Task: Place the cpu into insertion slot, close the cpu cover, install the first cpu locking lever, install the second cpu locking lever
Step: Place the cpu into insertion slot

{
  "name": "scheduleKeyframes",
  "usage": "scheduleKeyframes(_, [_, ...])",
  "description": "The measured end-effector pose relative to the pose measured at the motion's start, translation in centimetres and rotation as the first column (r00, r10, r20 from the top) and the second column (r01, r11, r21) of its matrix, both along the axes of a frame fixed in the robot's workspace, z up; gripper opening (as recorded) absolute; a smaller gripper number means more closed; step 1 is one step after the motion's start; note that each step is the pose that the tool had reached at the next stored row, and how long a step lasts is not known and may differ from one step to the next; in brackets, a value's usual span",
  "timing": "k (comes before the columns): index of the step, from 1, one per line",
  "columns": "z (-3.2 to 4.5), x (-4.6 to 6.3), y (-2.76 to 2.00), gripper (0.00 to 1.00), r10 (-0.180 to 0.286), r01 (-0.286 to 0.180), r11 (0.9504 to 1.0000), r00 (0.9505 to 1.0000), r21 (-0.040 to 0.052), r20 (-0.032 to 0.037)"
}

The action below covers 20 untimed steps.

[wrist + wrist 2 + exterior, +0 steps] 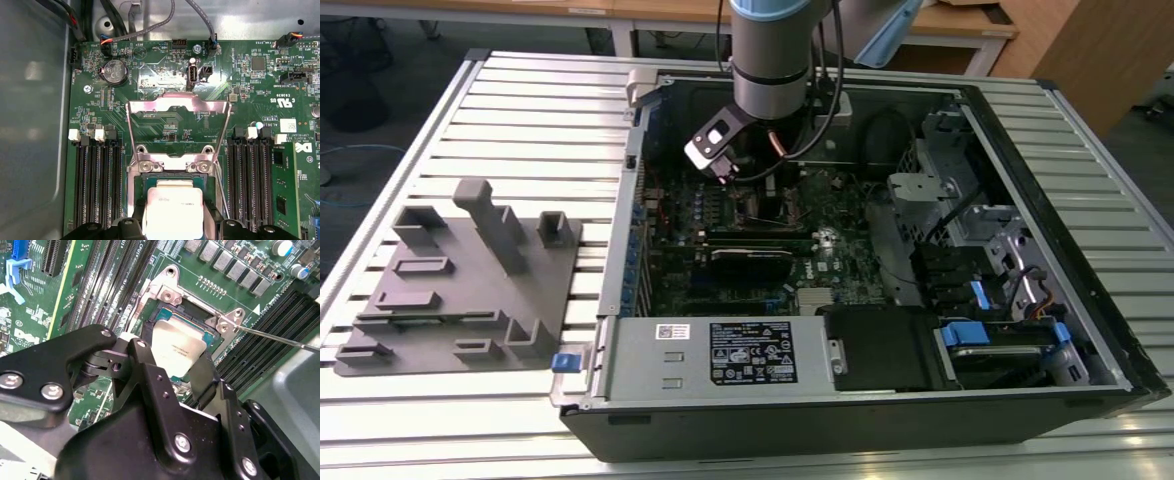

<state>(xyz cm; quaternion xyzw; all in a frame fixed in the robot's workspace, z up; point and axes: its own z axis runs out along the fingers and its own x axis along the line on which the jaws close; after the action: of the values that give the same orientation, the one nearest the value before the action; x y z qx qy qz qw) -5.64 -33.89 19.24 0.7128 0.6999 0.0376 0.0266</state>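
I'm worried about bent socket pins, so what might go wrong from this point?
1. The gripper holds the cpu over the insertion slot. The chip looks slightly skewed in the second wrist view, so it might land off-square and damage contacts.
2. The cpu cover is flipped open at the slot's edge; a sideways slip might knock it down early.

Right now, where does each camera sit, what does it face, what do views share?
Exterior view: off the arm, looking down into the open computer case; the arm shows.
First wrist view: on the arm, facing the board and raised cover.
Second wrist view: on the arm, slanted, behind the gripper holding the chip.
Both wrist views share gripper and chip.
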Motion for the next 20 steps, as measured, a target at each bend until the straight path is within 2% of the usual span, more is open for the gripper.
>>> scheduleKeyframes(7, [-0.03, 0.0, 0.02, 0.55, 0.0, 0.0, 1.0, 1.0, 0.0008, 0.0006])
scheduleKeyframes(8, [-0.03, 0.0, 0.01, 0.61, 0.0, 0.0, 1.0, 1.0, 0.0006, 0.0004])
scheduleKeyframes(12, [0.07, 0.0, 0.0, 0.61, 0.0, 0.0, 1.0, 1.0, -0.0004, -0.0002])
scheduleKeyframes(20, [1.62, 0.0, 0.0, 0.61, 0.0, 0.0, 1.0, 1.0, -0.0002, 0.0])
